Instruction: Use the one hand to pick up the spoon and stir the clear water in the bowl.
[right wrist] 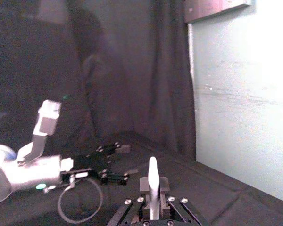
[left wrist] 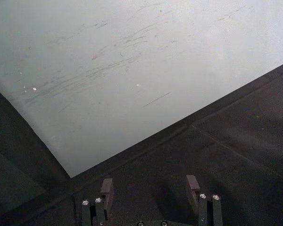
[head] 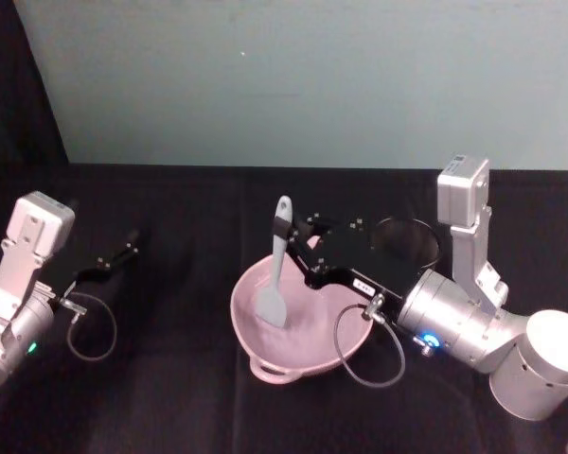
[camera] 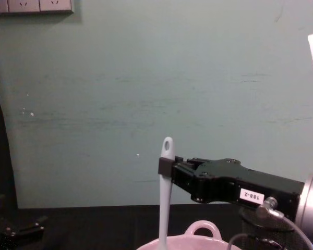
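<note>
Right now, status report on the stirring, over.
Right pincer shut on spoon, blade down in bowl. Left pincer open, parked left. Mesh cup behind right arm, nothing blocking.

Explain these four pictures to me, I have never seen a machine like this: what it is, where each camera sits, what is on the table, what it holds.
It is a robot with two arms, each ending in a two-fingered gripper. The head view looks down from its head. The chest view looks across the table from lower down. Each wrist view comes from a camera on one arm. On the black-covered table stand a pale pink bowl and, behind the right arm, a black mesh cup. The right gripper is shut on the handle of a white spoon. It holds the spoon nearly upright, with its flat blade down inside the bowl. The left gripper is off to the left, open and holding nothing.
</note>
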You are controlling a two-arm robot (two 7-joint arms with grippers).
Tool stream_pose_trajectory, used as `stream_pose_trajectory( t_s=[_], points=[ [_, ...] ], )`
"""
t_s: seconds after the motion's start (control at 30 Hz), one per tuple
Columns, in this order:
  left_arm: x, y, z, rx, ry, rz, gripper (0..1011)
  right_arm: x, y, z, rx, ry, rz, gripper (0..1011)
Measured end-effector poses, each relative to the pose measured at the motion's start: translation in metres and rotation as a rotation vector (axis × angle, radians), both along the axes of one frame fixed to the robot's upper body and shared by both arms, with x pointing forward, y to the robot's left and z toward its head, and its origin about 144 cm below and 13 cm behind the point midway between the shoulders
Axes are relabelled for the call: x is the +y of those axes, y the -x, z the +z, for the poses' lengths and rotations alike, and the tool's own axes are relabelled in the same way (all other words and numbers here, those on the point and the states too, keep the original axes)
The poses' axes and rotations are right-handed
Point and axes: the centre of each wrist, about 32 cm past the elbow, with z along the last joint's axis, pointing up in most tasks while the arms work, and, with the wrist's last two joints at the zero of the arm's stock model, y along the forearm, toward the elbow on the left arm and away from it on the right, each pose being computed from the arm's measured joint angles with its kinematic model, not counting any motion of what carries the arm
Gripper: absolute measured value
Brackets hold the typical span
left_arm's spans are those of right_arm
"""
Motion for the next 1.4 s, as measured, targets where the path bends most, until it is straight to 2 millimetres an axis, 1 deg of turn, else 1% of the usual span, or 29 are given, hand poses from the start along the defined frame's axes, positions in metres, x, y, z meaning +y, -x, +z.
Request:
stream_pose_trajectory(
  t_s=[0.27, 0.47, 0.53, 0.83, 0.93, 1.03, 1.2, 1.4],
  points=[
    [0.000, 0.000, 0.000, 0.000, 0.000, 0.000, 1005, -0.005, -0.017, -0.009, 0.055, -0.090, -0.062, 122],
    [0.000, 0.000, 0.000, 0.000, 0.000, 0.000, 1005, -0.014, -0.021, -0.010, 0.071, -0.079, -0.133, 122],
    [0.000, 0.000, 0.000, 0.000, 0.000, 0.000, 1005, -0.020, -0.021, -0.009, 0.056, -0.075, -0.161, 122],
    [0.000, 0.000, 0.000, 0.000, 0.000, 0.000, 1005, -0.036, -0.010, 0.001, -0.011, -0.015, -0.205, 122],
    [0.000, 0.000, 0.000, 0.000, 0.000, 0.000, 1005, -0.038, -0.005, 0.002, -0.020, 0.009, -0.200, 122],
    [0.000, 0.000, 0.000, 0.000, 0.000, 0.000, 1005, -0.039, 0.003, 0.003, -0.026, 0.034, -0.174, 122],
    [0.000, 0.000, 0.000, 0.000, 0.000, 0.000, 1005, -0.032, 0.014, 0.002, -0.024, 0.040, -0.115, 122],
    [0.000, 0.000, 0.000, 0.000, 0.000, 0.000, 1005, -0.015, 0.025, -0.001, -0.018, 0.027, -0.036, 122]
  ],
)
